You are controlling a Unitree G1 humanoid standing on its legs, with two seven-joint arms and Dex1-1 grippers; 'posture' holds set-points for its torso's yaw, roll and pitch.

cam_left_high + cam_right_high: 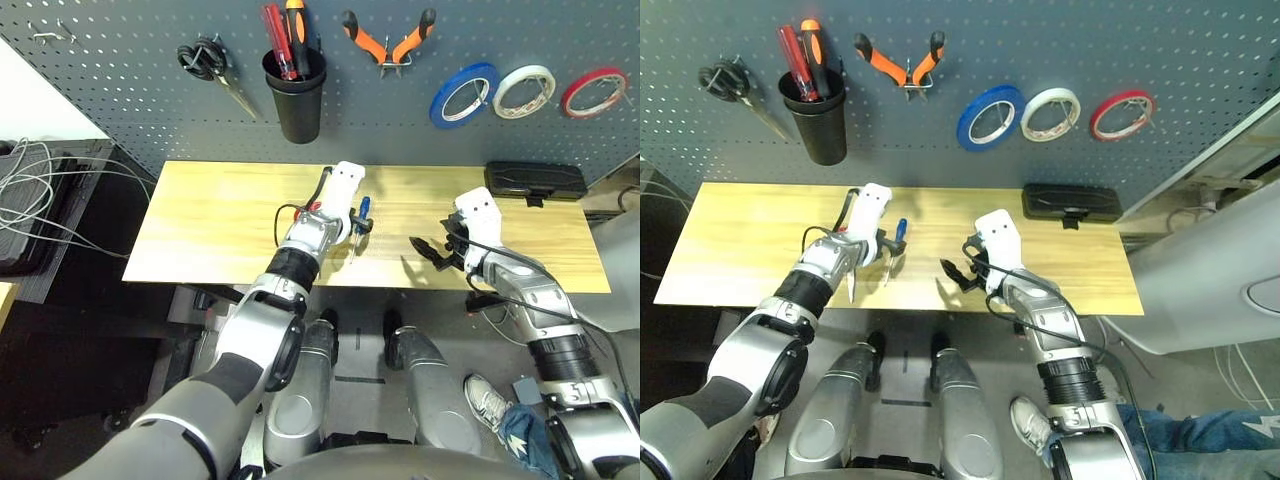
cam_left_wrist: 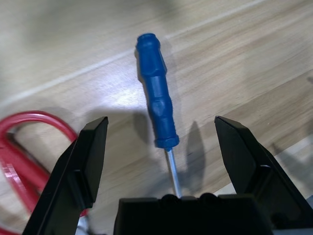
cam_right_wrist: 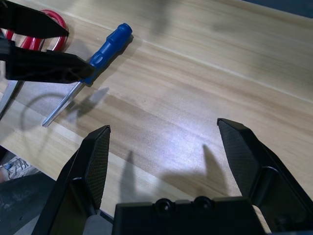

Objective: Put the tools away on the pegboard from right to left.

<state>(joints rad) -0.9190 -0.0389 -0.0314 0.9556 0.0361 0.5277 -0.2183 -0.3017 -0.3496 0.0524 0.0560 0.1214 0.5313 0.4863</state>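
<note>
The small blue-handled screwdriver (image 2: 156,98) lies flat on the wooden table (image 1: 220,220). My left gripper (image 2: 161,122) hangs open just above it, one finger on each side of the handle. The red-handled scissors (image 3: 54,19) lie beside the screwdriver, partly hidden under my left wrist. To the right, my right gripper (image 1: 430,250) is open over bare wood, holding nothing. On the dark grey pegboard (image 1: 130,90) hang the orange-and-black pliers (image 1: 388,42) and the blue tape ring (image 1: 465,95).
The pegboard also carries a black cup (image 1: 295,95) with red and orange handles, black-handled scissors (image 1: 210,65), a white tape ring (image 1: 524,90) and a red one (image 1: 594,92). A black case (image 1: 535,180) sits at the table's back right. Cables (image 1: 40,190) lie off to the left.
</note>
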